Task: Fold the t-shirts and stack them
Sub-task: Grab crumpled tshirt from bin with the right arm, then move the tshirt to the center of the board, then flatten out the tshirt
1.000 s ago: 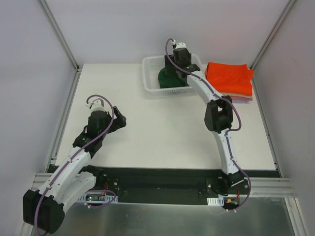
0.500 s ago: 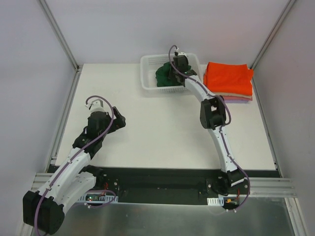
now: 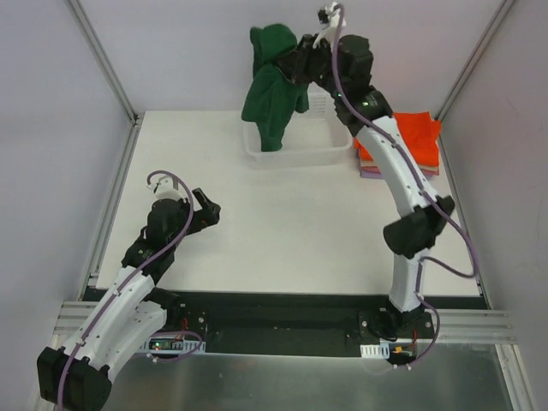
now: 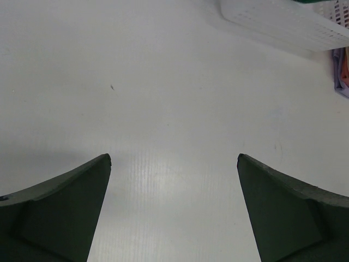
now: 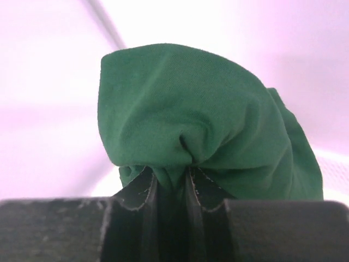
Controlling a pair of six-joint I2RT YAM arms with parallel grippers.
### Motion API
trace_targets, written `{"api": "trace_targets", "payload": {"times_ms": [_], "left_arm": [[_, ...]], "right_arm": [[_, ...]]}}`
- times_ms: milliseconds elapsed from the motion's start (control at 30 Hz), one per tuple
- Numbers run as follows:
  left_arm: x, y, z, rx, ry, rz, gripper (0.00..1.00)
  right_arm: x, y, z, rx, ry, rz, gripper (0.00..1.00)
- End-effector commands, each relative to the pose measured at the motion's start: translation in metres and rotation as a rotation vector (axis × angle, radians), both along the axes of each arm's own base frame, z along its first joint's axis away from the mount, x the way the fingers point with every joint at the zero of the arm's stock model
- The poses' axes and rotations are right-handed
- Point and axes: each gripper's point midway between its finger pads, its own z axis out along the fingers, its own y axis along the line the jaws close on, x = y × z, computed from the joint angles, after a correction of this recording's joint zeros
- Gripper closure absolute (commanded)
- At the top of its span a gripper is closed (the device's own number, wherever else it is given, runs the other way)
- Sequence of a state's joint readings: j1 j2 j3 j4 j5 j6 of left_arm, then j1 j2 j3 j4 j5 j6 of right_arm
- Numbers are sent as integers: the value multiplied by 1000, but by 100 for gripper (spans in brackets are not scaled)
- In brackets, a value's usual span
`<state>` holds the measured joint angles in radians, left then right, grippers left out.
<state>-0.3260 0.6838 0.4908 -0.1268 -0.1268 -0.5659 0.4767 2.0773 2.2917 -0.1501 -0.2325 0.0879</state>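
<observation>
A dark green t-shirt (image 3: pixel 272 81) hangs bunched high above the white mesh basket (image 3: pixel 295 155), its lower end dangling to the basket's left side. My right gripper (image 3: pixel 292 62) is shut on its top fold; in the right wrist view the cloth (image 5: pixel 202 120) is pinched between the jaws of the right gripper (image 5: pixel 170 180). A folded orange t-shirt (image 3: pixel 419 137) tops a stack at the back right, with a lilac edge (image 3: pixel 370 171) under it. My left gripper (image 3: pixel 208 210) hovers open over bare table at the left, nothing between the jaws of the left gripper (image 4: pixel 173 158).
The basket's corner (image 4: pixel 283 22) and the stack's edge (image 4: pixel 341 71) show at the top right of the left wrist view. Metal frame rails (image 3: pixel 111 205) run along the white table's sides. The arm bases sit at the near edge.
My right gripper closed on the green t-shirt inside the basket and lifted it high above the basket. The left arm has barely moved.
</observation>
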Motion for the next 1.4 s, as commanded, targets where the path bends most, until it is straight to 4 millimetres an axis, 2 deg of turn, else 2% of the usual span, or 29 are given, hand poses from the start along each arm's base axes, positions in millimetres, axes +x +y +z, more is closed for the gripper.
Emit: {"api": "trace_targets", "payload": {"times_ms": [0,100,133,233,300,400,467,500,533,567,600,633,667,700,767,833,967,1067,1167,1300,1367], "left_arm": [[0,-6,4,-37,-24,-22,1],[-2,-6,2,-45,-10,-19,1],[-3,-6,2,-51,-7,-17,1],[-9,-5,-1,-67,21,0,1],[-13,-2,-3,-73,41,18,1],[-23,6,-12,-78,80,67,1],[-30,15,-22,-66,113,113,1],[-34,19,-26,-60,126,135,1],[-38,23,-32,-51,146,154,1],[-40,26,-35,-47,155,164,1],[-43,27,-39,-43,167,166,1],[-45,26,-43,-40,181,162,1],[-47,25,-46,-42,194,156,1],[-48,23,-48,-49,206,147,1],[-49,18,-52,-58,237,129,1],[-49,11,-53,-60,269,98,1],[-48,-8,-54,-80,325,-5,1],[-50,-39,-52,-142,337,-179,1],[-51,-73,-52,-204,339,-330,1],[-54,-104,-66,-107,389,-393,1],[-50,-112,-75,-74,435,-400,10]], "right_arm": [[-140,18,151,127,-305,278,99],[-189,24,162,131,-318,373,99],[-198,24,162,133,-316,371,99],[-203,20,151,144,-284,329,99],[-193,14,127,121,-235,263,96],[-168,-4,57,17,-124,100,90],[-153,-30,-19,-96,-13,-38,80],[-144,-54,-50,-154,28,-153,72],[-141,-73,-89,-217,84,-226,61],[-138,-96,-123,-277,140,-306,44],[-143,-120,-165,-341,219,-369,28],[-147,-139,-191,-384,276,-410,11],[-153,-156,-207,-410,323,-446,1],[-160,-170,-223,-446,361,-476,3],[-174,-193,-239,-500,400,-533,4],[-190,-210,-245,-531,415,-569,4],[-221,-231,-261,-538,465,-615,4],[-234,-232,-275,-495,499,-601,4],[-239,-227,-286,-502,532,-559,4],[-234,-226,-302,-546,580,-558,4],[-231,-226,-313,-570,617,-560,4]]}}
